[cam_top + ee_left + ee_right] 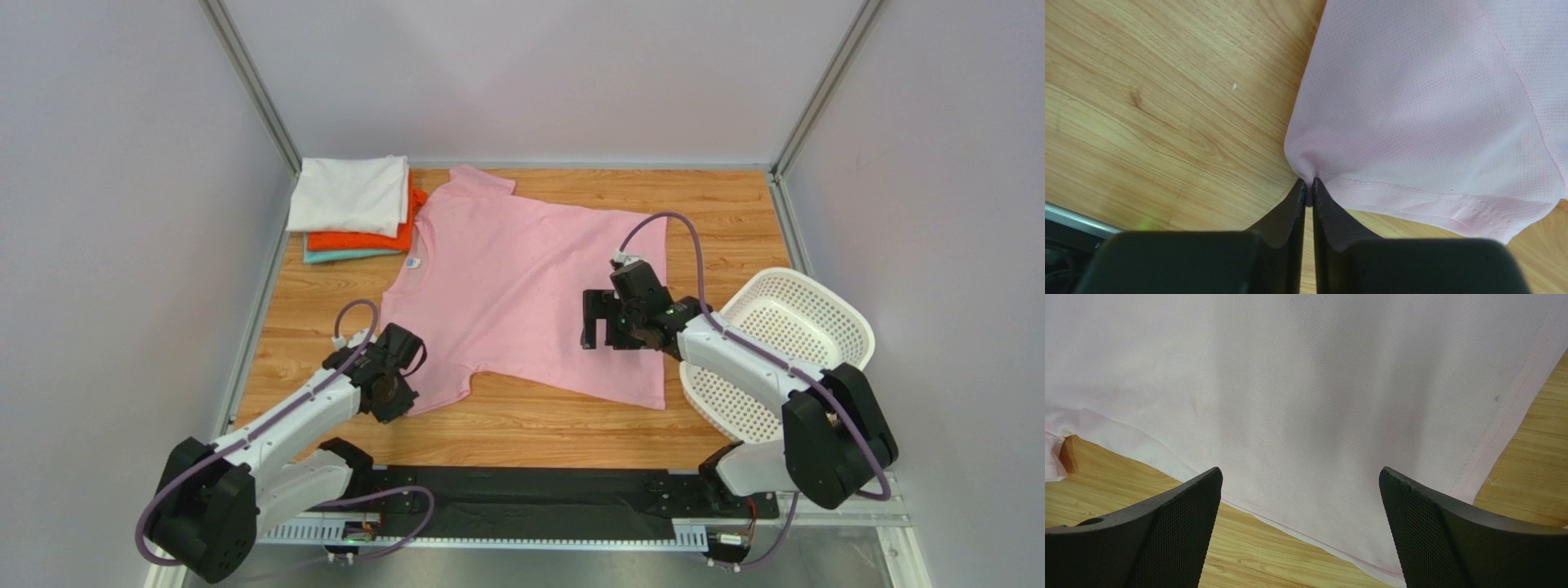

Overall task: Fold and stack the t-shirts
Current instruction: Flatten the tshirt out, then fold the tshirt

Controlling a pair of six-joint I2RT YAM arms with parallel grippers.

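Observation:
A light pink t-shirt (521, 288) lies spread flat across the middle of the wooden table, neck to the left. My left gripper (395, 390) sits at its near left sleeve, shut on the sleeve's corner; in the left wrist view the jaws (1309, 184) pinch a small bunch of the pink t-shirt (1425, 110). My right gripper (604, 328) hovers open over the shirt's lower body; its fingers (1174, 520) straddle the pink t-shirt (1309, 392) near its hem, holding nothing. A folded stack lies back left: white t-shirt (350, 194) on orange-red (368, 239) on teal (337, 256).
A white perforated basket (785, 349) stands at the right edge of the table (540, 423), right beside my right arm. Grey walls close in the left, right and back sides. Bare wood shows along the near edge and the far right corner.

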